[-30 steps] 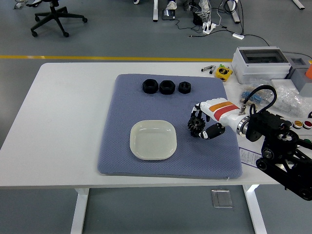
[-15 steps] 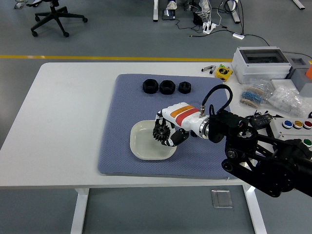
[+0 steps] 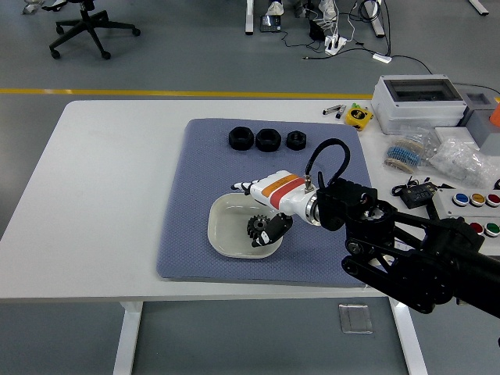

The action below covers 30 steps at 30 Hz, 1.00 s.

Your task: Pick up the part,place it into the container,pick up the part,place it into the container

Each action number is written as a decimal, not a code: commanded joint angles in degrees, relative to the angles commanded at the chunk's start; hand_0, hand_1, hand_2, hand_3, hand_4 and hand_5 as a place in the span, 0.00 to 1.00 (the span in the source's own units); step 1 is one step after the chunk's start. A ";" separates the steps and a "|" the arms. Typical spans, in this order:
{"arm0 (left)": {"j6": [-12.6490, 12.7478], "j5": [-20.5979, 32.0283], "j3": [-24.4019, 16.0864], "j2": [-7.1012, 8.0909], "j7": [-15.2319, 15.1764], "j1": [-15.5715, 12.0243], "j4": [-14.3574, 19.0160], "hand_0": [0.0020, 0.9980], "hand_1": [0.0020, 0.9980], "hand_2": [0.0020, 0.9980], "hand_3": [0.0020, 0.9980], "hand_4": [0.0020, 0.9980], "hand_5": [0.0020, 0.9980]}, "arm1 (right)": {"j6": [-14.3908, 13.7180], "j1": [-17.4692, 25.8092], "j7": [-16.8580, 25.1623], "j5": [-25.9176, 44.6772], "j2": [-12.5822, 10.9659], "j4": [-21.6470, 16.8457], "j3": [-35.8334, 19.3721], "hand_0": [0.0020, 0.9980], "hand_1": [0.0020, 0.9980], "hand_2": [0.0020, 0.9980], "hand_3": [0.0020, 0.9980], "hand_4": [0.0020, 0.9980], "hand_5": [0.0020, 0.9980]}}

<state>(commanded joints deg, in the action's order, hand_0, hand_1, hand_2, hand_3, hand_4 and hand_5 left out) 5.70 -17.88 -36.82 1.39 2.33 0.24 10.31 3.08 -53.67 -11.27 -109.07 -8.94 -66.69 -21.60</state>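
Right robot hand (image 3: 262, 219) is over the white dish (image 3: 223, 234), reaching in from the right side of the desk (image 3: 101, 195). Fingers look spread, the thumb hanging down beside a black toothed gear (image 3: 257, 229). The gear sits inside the dish, toward its right half, directly under the palm. Cannot tell for sure whether any fingertip touches the gear; it reads as released or on the point of release, resting on the dish floor.

Left arm not in view.

Three more black parts lie in a row at the far edge of the blue mat (image 3: 187, 180): a big nut (image 3: 241, 137), a second nut (image 3: 268, 139), a smaller one (image 3: 296, 140). They lie beyond the robot hand, up and slightly right of it, the row running left to right across the mat. The smallest, at the right end, looks nearest the right arm's line of reach.

Judgement: first placement about finished; next comes lifting clear of the dish and reaching to the far row.
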 joint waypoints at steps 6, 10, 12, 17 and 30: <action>-0.05 -0.40 -0.34 0.03 0.09 0.01 0.00 0.84 0.78 0.82 0.60 0.53 0.80 | -2.64 0.30 0.53 -0.94 -2.02 0.37 -3.40 0.50 0.65 0.82 0.92 1.00 0.41; -0.07 -0.93 -0.90 0.04 0.19 -0.02 0.00 0.84 0.78 0.82 0.60 0.53 0.80 | -2.79 0.05 1.17 -0.22 -3.20 3.41 -3.97 0.56 0.67 0.76 0.80 1.00 0.37; -0.04 -1.33 -1.27 0.02 0.28 -0.04 0.00 0.84 0.78 0.82 0.60 0.53 0.80 | -2.63 0.04 1.67 0.27 -3.51 5.12 -3.36 0.56 0.67 0.76 0.80 1.00 0.37; 0.02 -1.85 -1.73 -0.11 0.46 -0.11 0.00 0.84 0.78 0.82 0.60 0.53 0.80 | -3.44 0.85 2.66 1.57 -3.56 8.66 -1.45 0.59 0.66 0.74 0.78 1.00 0.32; 0.08 -3.65 -3.05 -0.35 1.06 -0.17 0.00 0.84 0.79 0.82 0.60 0.53 0.80 | -7.58 1.96 4.32 3.56 -3.23 13.17 1.36 0.54 0.62 0.64 0.60 0.79 0.24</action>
<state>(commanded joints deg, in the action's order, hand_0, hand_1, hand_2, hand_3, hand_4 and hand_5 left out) 5.78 -21.53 -39.87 1.04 3.38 0.08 10.31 -4.50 -51.71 -6.95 -105.52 -12.17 -53.53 -20.24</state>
